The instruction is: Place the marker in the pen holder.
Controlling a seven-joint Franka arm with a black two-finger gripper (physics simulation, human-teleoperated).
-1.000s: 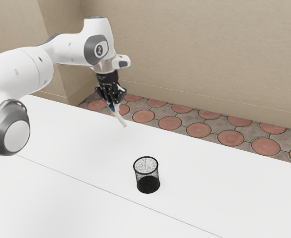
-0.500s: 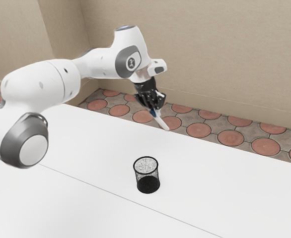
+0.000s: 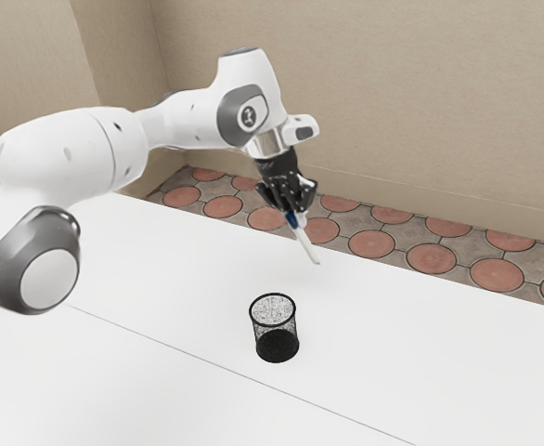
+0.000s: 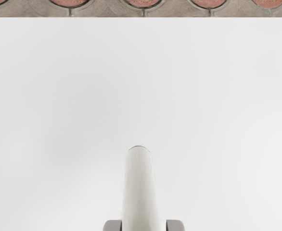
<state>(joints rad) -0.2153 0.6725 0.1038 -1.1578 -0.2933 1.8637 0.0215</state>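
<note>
High over the far part of the table, my gripper (image 3: 296,214) is shut on the marker (image 3: 308,247), a white stick with a blue part close to the fingers. The marker slants downward, its free end toward the exterior view's right. In the wrist view the gripper (image 4: 144,225) has a fingertip on each side of the pale marker (image 4: 139,187). The pen holder (image 3: 275,328), a black mesh cup with an open top, stands upright on the table, nearer the exterior camera than the marker and apart from it.
The white table (image 3: 420,362) has a thin seam running across it. Beyond its far edge lies a floor of round red tiles (image 3: 431,259), with a beige wall (image 3: 374,93) behind.
My hand has travelled toward the exterior view's right with the marker, which now hangs lower at its free end and points more steeply down. The pen holder stayed put.
</note>
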